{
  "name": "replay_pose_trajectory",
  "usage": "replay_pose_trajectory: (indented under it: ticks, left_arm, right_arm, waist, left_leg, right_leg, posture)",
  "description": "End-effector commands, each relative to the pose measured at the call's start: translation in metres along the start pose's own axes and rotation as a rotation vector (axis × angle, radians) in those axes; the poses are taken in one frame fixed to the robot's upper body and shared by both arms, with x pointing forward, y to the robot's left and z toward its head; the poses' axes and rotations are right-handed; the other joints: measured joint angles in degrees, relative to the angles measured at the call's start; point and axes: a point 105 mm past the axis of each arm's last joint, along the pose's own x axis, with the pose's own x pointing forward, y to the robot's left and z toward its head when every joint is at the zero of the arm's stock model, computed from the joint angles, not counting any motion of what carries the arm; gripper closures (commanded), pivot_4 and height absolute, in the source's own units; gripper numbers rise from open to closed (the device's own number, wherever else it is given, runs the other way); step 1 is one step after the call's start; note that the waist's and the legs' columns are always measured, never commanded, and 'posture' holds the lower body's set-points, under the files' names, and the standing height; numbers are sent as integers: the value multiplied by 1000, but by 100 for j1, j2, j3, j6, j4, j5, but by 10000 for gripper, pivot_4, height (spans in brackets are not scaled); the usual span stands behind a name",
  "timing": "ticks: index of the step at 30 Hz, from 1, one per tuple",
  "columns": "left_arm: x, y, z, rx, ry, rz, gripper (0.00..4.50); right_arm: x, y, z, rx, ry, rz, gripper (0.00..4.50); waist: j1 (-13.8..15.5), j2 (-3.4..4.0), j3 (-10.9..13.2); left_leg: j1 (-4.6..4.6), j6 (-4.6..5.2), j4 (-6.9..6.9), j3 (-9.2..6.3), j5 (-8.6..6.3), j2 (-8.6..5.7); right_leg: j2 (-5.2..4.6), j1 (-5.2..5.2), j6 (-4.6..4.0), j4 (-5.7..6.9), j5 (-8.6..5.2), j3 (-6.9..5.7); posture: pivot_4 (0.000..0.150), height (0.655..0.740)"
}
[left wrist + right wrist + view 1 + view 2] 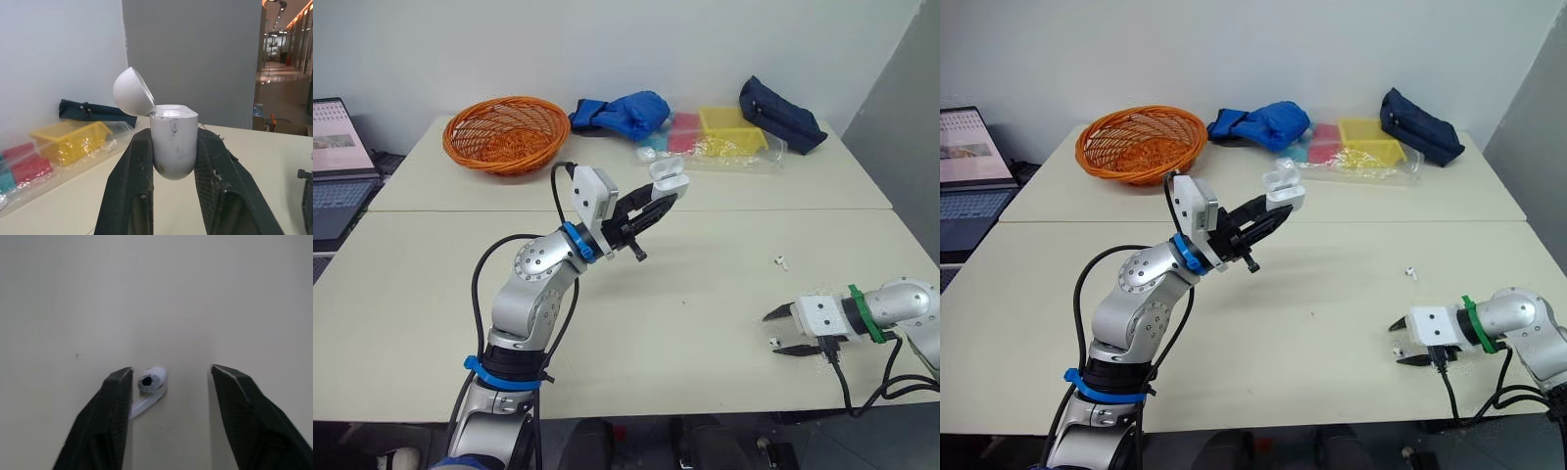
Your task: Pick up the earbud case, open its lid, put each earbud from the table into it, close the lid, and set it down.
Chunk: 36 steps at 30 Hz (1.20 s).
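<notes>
Earbud case (pixel 173 142) sits upright in the left end effector (pixel 661 203), whose two black fingers clamp the lower sides of its body and hold it up in the air above the middle of the table (pixel 705 294), well back from the near edge. Its lid (pixel 133 91) is hinged open and tipped away, so the top opening is clear. It looks like a small, light shell of hard, glossy plastic, so it will probably slip or twist if the squeeze is loose. The hold on the body below the rim seems the right one, since it leaves hinge and lid free. The right end effector (pixel 171 372) is low over the table near the near right corner, fingers spread apart, with one earbud (pixel 149 384) lying on the surface between them, close against one finger and well off the other. That earbud is likely very light, stiff and rounded, apt to skid or pop out; pinching across its stem or just under the bulb should serve best. A second earbud (pixel 781 261) lies farther from the near edge, toward the right edge.
</notes>
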Motion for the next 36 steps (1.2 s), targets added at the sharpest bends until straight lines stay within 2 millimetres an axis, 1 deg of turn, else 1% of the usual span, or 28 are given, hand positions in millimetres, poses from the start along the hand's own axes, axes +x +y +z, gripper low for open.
replay_pose_trajectory:
  ticks: [1, 2, 7, 10, 14, 20, 23, 27, 36]
  left_arm:
    - [3, -4, 14, 29, -45, -19, 37489]
    - [3, -4, 14, 28, -47, -19, 37489]
    - [5, -4, 14, 24, -53, -21, 37489]
    - [6, -5, 14, 20, -55, -26, 37489]
    - [7, -4, 14, 20, -55, -31, 37489]
    - [9, -4, 14, 19, -58, -35, 37489]
    - [8, -4, 14, 19, -56, -35, 37489]
    - [8, -4, 14, 20, -56, -35, 37489]
    - [10, -3, 13, 16, -61, -32, 37489]
  right_arm:
    - [-12, -4, 7, 26, -2, -48, 4698]
    - [-14, -4, 10, 65, -14, -66, 1679]
    - [-14, 1, 29, 330, -105, -141, 1679]
    - [-14, -1, 28, 422, -112, -190, 1679]
    - [-20, -4, 20, 432, -70, -213, 1679]
    - [-23, -10, 10, 439, -33, -240, 1679]
    - [-23, -11, 9, 463, -38, -247, 1679]
    - [-24, -9, 5, 453, -16, -244, 1679]
    - [-32, -17, -4, 450, 13, -280, 1679]
  waist:
    - [5, 0, 0]
    - [9, 0, 0]
    - [38, 0, 0]
    - [40, 0, 0]
    - [41, 0, 0]
    - [42, 0, 0]
    - [40, 0, 0]
    - [40, 0, 0]
    - [38, 0, 0]
  left_leg:
    - [-1, 0, 0, 0, 0, 0]
    - [-2, 0, -1, 1, 0, 0]
    - [-2, 0, 0, 0, 0, 1]
    - [2, -1, 4, -1, 1, 0]
    - [3, -1, 9, 0, 1, -2]
    - [-1, -1, 4, -1, 1, -2]
    - [-2, -1, 3, -2, 1, -1]
    - [-1, -1, 5, -2, 1, -1]
    - [-1, -1, 4, -1, 1, -1]
  right_leg:
    - [0, 0, 0, -1, 0, 0]
    - [-1, -1, 1, -2, 0, 1]
    - [-2, -2, 0, 2, 0, 1]
    - [-1, 0, -2, 7, 3, 0]
    - [-2, 4, -4, 3, 4, 1]
    - [-1, 0, -3, 0, 3, 0]
    - [0, 0, -4, 0, 3, -1]
    - [0, 1, -3, 2, 3, -1]
    - [0, 0, -3, 2, 3, 1]
  posture:
    - [1500, 7400]
    - [1500, 7400]
    - [1500, 7400]
    - [1500, 7400]
    - [1500, 7400]
    - [1500, 7400]
    - [1500, 7400]
    - [1500, 7400]
    - [1500, 7400]
